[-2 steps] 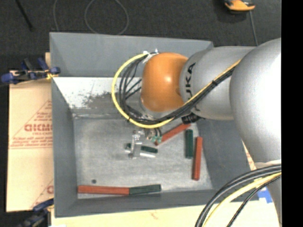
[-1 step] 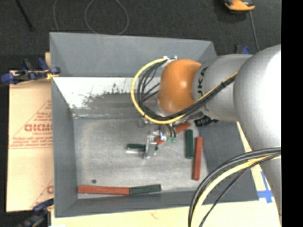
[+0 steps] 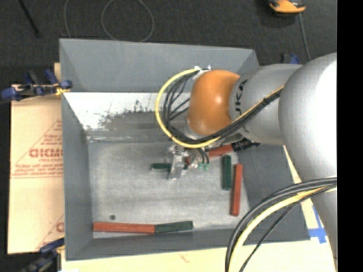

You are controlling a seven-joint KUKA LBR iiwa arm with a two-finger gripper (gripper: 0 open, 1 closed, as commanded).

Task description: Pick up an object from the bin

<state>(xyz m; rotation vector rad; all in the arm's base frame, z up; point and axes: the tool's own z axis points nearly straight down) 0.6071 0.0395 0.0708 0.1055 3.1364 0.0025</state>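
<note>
Gripper (image 3: 179, 168): low over mid-floor of grey metal bin (image 3: 79, 169); opening indiscernible.
Short dark-green stick (image 3: 159, 166): just beside gripper, view-left.

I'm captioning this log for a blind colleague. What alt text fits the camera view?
The arm's gripper hangs over the middle of the grey metal bin, beside a small dark green piece. A green bar and a red bar lie on the view's right; a longer red bar and a shorter green bar line the near wall.
</note>
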